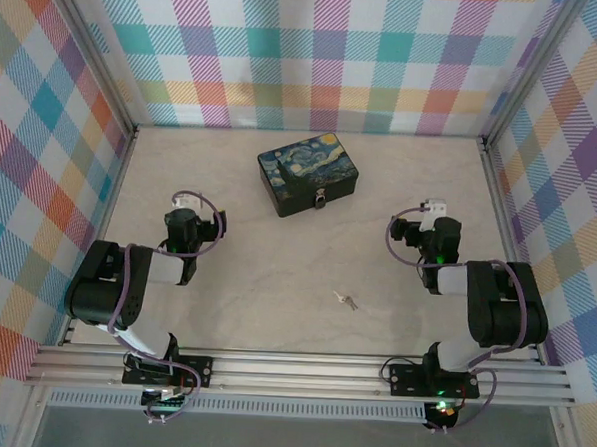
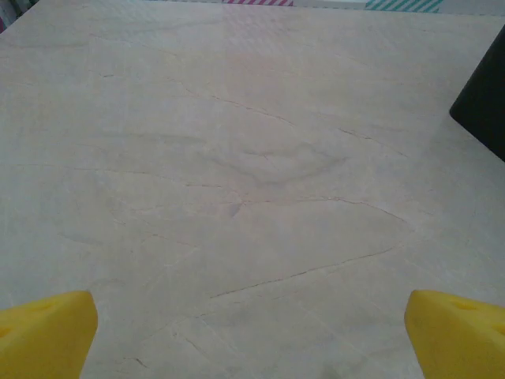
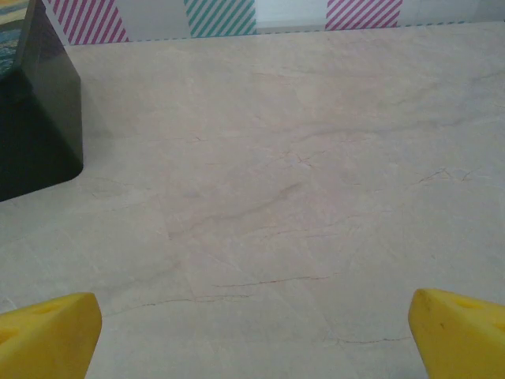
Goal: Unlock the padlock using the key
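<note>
The tiny silvery padlock (image 1: 320,198) hangs on the front latch of the dark blue swirl-painted box (image 1: 308,172) at the back middle of the table. The small shiny key (image 1: 346,301) lies flat on the table near the front, between the two arms. My left gripper (image 1: 190,210) hovers left of the box, open, with bare table between its yellow fingers (image 2: 47,335). My right gripper (image 1: 427,220) hovers right of the box, also open and empty, its yellow fingers (image 3: 458,335) wide apart. Both grippers are well away from the key and the padlock.
A dark corner of the box shows at the right edge of the left wrist view (image 2: 483,103) and at the left of the right wrist view (image 3: 35,118). Checked walls (image 1: 317,54) enclose the pale marble-patterned table (image 1: 276,272) on three sides.
</note>
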Controlling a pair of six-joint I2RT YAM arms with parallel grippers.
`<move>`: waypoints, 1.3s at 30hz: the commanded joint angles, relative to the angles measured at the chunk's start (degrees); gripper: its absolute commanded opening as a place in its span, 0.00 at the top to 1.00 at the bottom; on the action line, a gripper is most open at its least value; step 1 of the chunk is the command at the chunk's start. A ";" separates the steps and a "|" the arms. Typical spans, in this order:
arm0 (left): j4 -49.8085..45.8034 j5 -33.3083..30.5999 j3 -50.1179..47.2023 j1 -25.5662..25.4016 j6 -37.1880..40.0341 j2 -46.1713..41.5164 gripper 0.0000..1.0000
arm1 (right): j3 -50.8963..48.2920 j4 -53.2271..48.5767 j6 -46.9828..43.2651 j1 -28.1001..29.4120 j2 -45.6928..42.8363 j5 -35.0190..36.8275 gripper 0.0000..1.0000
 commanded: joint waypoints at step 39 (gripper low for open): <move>-8.99 2.40 3.36 1.61 -0.58 -3.77 0.00 | -0.59 -0.55 0.79 -0.46 -1.49 0.16 0.00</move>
